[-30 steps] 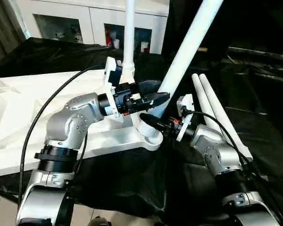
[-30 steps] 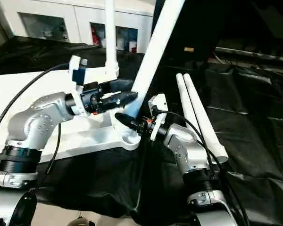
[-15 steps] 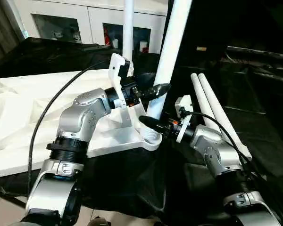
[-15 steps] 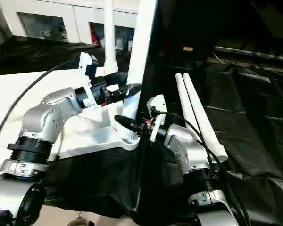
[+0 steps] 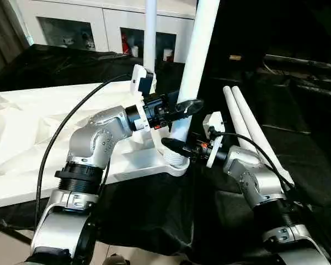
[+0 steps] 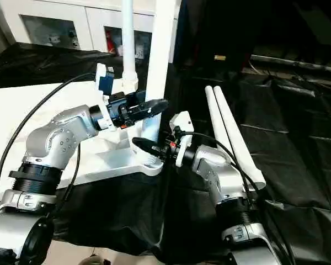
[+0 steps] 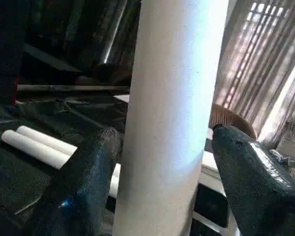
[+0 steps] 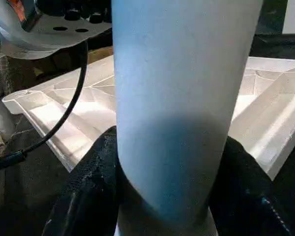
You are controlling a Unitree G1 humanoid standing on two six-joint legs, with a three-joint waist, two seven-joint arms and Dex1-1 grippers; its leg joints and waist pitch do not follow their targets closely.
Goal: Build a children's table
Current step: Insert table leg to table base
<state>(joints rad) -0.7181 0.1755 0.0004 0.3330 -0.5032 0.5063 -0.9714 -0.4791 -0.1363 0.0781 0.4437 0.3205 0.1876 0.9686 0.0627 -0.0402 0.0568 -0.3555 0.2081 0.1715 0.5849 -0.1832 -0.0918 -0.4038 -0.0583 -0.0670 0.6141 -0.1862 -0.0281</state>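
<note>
legs are the story right now, and the one in play point(image 5: 197, 52) is standing nearly upright in the near corner socket point(image 5: 178, 159) of the upturned table top point(image 5: 22, 132), which lies ribs-up on the black-draped surface point(image 5: 298, 165). right end effector point(image 5: 174, 146) is clamped on that leg low down, just above the socket, both black fingers pressed to the tube in the wrist view. left end effector point(image 5: 183, 107) sits higher on the same leg, its fingers point(image 7: 91, 167) straddling the tube with a gap showing on one side, so it's open around it, not squeezing yet.

to seat this well, i'd say the low grip should hold the foot of the tube square over the socket while the upper one closes and steadies the shaft; it looks close to vertical and wants to be true before any push down. pressing along the tube's own line, with a small twist, should stop it binding on the socket rim. pushing sideways risks levering the top across the cloth.

count, taken from that socket: one leg in it, one more leg point(image 5: 150, 33) standing in the socket just behind, two loose legs point(image 5: 248, 124) lying side by side on the cloth beside it, touching. four legs, one top, two end effectors.
</note>
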